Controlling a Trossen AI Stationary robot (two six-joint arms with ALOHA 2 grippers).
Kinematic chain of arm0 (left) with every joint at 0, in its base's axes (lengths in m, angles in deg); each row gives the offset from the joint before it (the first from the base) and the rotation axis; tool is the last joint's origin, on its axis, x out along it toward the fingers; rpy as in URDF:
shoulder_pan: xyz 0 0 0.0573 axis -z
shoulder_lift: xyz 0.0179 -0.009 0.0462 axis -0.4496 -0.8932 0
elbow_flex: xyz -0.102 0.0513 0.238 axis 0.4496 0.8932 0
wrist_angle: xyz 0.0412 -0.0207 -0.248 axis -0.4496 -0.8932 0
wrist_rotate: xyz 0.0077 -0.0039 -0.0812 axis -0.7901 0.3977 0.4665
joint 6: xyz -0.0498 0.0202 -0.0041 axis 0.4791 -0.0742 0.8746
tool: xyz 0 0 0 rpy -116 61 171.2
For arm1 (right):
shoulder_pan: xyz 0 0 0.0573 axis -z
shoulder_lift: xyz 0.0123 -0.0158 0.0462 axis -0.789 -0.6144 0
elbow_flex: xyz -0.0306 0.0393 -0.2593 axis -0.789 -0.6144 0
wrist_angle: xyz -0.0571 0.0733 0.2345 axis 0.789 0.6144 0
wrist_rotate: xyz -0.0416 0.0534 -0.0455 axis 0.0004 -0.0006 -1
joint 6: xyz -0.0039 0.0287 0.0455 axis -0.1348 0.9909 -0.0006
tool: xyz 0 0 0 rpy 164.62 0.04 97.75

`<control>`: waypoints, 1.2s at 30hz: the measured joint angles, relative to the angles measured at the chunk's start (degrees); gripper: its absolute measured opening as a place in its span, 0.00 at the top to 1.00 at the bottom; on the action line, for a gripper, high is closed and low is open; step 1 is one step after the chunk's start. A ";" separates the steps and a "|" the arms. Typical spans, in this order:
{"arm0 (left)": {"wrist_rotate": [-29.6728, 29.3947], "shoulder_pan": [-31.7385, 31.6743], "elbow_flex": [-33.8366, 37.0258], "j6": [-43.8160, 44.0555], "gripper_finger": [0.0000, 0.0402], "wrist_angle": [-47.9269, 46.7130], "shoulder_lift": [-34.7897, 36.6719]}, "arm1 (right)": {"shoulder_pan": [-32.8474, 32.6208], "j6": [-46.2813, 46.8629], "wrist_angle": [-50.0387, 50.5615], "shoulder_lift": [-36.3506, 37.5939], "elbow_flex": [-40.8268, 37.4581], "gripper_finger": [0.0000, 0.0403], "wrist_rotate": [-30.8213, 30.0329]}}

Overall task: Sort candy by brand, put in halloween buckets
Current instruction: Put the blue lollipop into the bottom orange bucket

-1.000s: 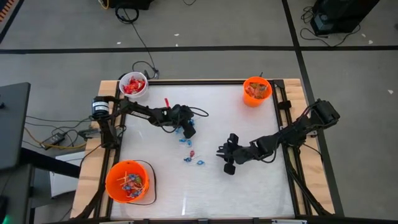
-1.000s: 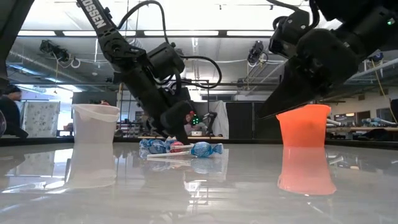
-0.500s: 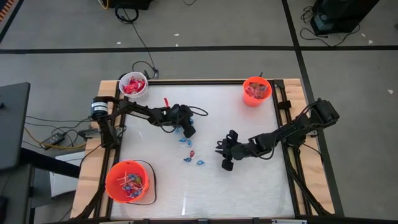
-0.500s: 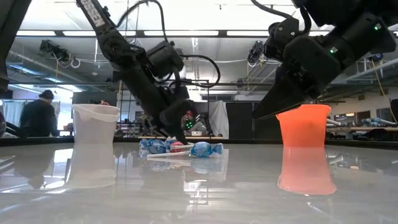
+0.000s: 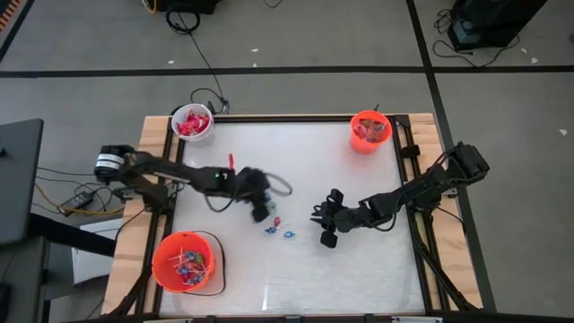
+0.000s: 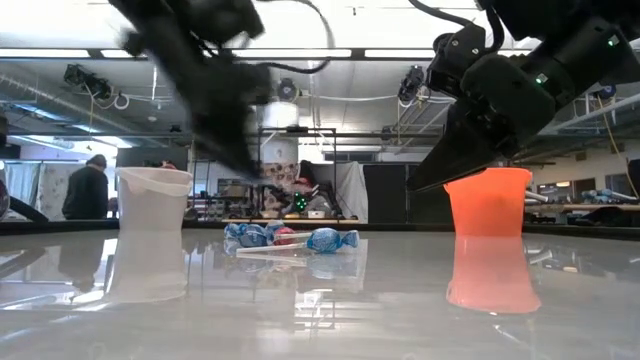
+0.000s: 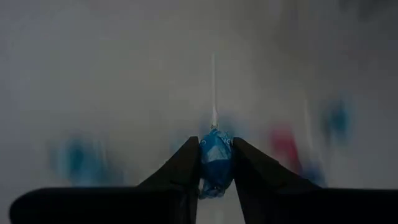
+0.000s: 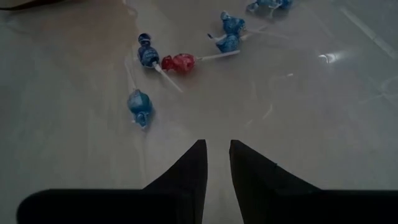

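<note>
Three buckets (image 5: 192, 123); one blue lollipop (image 7: 215, 163) in left hand (image 7: 215, 168).

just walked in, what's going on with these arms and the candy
The robot is sorting candy into three buckets. The left tool is shut on a blue lollipop, stick pointing forward, near the loose pile mid-table. The right tool hovers beside that pile, holding nothing. The white bucket holds red packets, the small orange bucket has some candy, and the larger orange bucket holds lollipops.

Grey floor (image 5: 296, 36) w/ black tape lines, ceiling strip lights (image 6: 300, 53)
</note>
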 joint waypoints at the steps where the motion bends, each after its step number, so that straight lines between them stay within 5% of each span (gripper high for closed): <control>1: 1.41 1.21 -0.58 0.84 0.79 -6.48 1.60 | 0.00 0.00 0.00 -0.01 0.00 0.79 -0.01; 6: 4.09 6.31 -6.94 10.33 0.79 -36.19 8.73 | 0.16 -0.02 -1.44 -0.01 -0.02 0.79 -0.20; 17: 9.15 20.34 -22.66 27.01 0.78 -56.92 17.16 | 0.74 0.42 -5.64 0.01 -0.04 0.79 -0.35; 26: 27.49 37.28 -17.98 54.64 0.78 -59.72 17.64 | 0.72 2.27 -5.66 0.01 -0.04 0.79 0.09; 36: 28.45 43.70 -5.52 63.87 0.78 -49.59 17.56 | 0.96 1.79 -5.72 0.01 -0.04 0.79 1.56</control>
